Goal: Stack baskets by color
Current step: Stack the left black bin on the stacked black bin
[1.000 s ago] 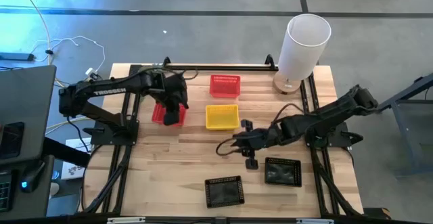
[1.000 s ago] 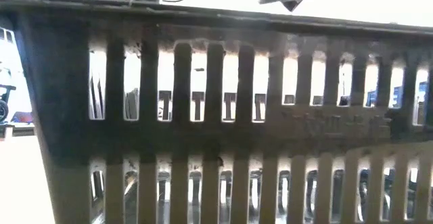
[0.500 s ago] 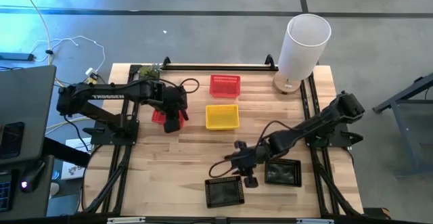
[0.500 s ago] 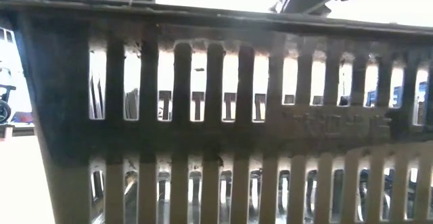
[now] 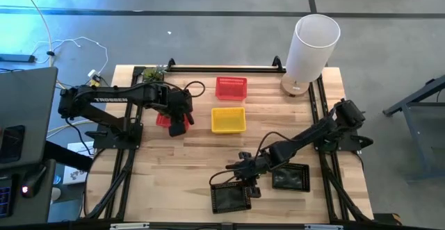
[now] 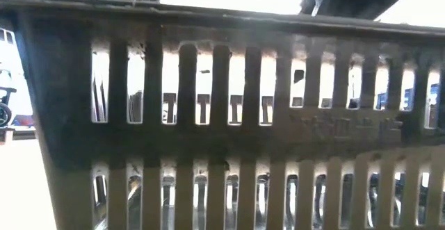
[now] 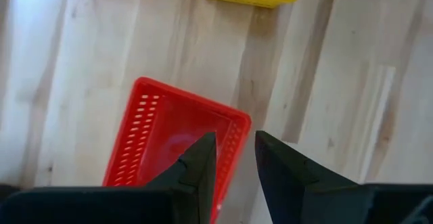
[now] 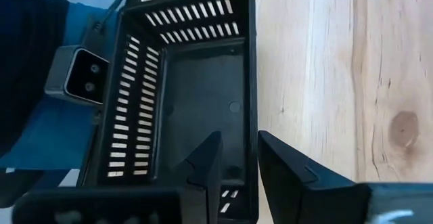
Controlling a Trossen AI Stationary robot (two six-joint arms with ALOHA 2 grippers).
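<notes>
A red basket [image 5: 164,119] lies at the table's left. My left gripper [image 5: 179,124] hovers over it, open by a narrow gap, its fingers [image 7: 203,163] above either side of the basket's right wall [image 7: 233,139]. A second red basket [image 5: 231,87] and a yellow basket [image 5: 228,119] sit mid-table. My right gripper [image 5: 245,183] stands open over the far right wall [image 8: 249,82] of the near black basket [image 5: 229,198]. That basket's wall [image 6: 222,119] fills the low view.
Another black basket [image 5: 290,178] sits right of the near one, under the right arm. A tall white cylinder [image 5: 313,46] stands at the far right corner and a small green plant [image 5: 153,71] at the far left. The low camera [image 8: 81,75] sits beside the near black basket.
My right gripper has come down and toward the table's near edge, from beside the right black basket to over the near black basket's far right wall. My left gripper stayed nearly still over the red basket. No basket has moved.
</notes>
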